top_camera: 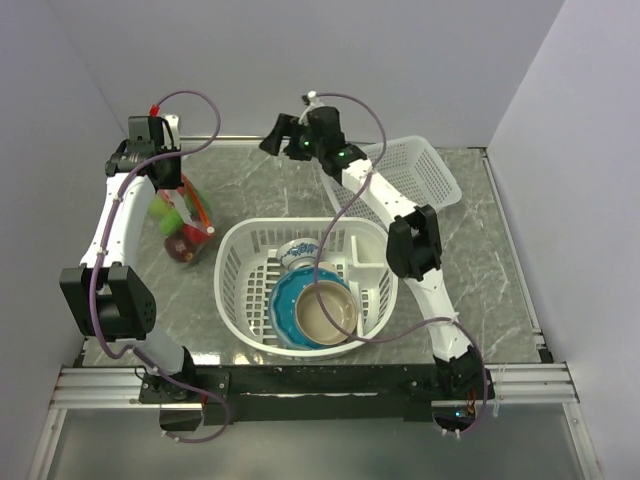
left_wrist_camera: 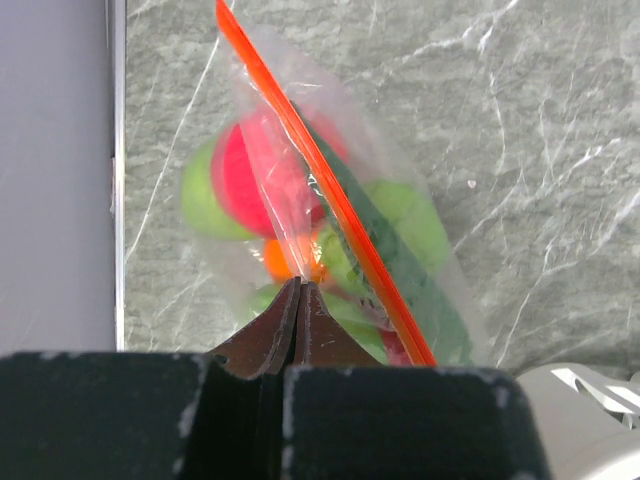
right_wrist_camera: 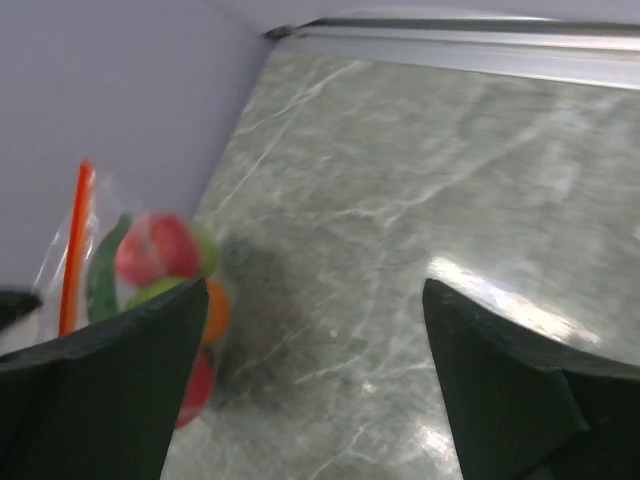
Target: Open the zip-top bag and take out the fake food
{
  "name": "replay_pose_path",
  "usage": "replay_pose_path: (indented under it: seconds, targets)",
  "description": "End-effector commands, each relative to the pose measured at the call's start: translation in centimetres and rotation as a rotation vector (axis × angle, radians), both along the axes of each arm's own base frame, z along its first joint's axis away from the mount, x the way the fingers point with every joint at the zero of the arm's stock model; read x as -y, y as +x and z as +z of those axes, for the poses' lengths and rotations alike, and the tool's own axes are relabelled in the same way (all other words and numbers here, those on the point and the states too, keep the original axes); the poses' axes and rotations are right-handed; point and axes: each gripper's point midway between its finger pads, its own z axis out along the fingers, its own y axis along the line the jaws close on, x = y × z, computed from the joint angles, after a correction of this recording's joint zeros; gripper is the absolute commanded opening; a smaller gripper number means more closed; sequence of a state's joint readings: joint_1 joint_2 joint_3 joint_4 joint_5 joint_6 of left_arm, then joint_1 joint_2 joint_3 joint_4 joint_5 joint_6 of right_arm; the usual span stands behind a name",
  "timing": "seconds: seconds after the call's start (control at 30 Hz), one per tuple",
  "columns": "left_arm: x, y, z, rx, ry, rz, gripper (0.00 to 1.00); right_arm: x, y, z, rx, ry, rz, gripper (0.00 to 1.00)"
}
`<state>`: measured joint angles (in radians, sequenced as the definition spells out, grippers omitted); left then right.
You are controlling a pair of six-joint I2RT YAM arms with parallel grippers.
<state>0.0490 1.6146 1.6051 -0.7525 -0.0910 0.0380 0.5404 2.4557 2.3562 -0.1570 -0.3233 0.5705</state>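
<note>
**Bag in hand, seal not yet parted: one arm holds the zip-top bag (top_camera: pixel 182 222) at the left of the surface (top_camera: pixel 500 250).**

The left jaws are pressed together on a fold of the clear film just beside the orange zip strip (left_wrist_camera: pixel 330 192), and the bag hangs below them with the fake food (left_wrist_camera: pixel 250 175) bunched inside, none of it out. Whether the bag's bottom rests on the surface cannot be told. The right jaws stand spread wide with nothing between them, apart from the bag, at the back of the surface behind the white basket (top_camera: pixel 235 290). The step in hand looks like the opening. The next move appears to call for the right jaws to pinch the opposite lip at the strip and pull against the left's hold.
</note>
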Motion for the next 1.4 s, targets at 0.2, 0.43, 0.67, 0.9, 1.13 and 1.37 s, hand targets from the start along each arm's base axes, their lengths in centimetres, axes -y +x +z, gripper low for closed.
replay_pose_path:
  seconds: [0.2, 0.43, 0.67, 0.9, 1.13, 1.37]
  targets:
    - [0.4, 1.2, 2.9, 0.105, -0.027, 0.007, 0.01, -7.2, -16.8, 8.8, 0.311, 0.024, 0.448, 1.0]
    - [1.2, 0.9, 2.2, 0.088, -0.075, 0.008, 0.01, -10.0, -19.4, 9.6, 0.295, 0.097, 0.56, 0.89]
    - [1.7, 0.1, 2.6, 0.092, -0.084, -0.01, 0.01, -12.1, -17.9, 6.6, 0.237, 0.075, 0.571, 0.81]
    - [2.2, -0.1, 2.9, 0.097, -0.101, -0.023, 0.01, -12.8, -17.8, 4.8, 0.188, 0.086, 0.581, 0.75]
    - [2.9, -0.4, 3.3, 0.1, -0.112, -0.034, 0.01, -13.3, -18.1, 3.9, 0.159, 0.087, 0.585, 0.69]
    - [3.0, -0.6, 3.5, 0.106, -0.115, -0.035, 0.01, -14.1, -18.9, 2.9, 0.093, 0.124, 0.618, 0.51]
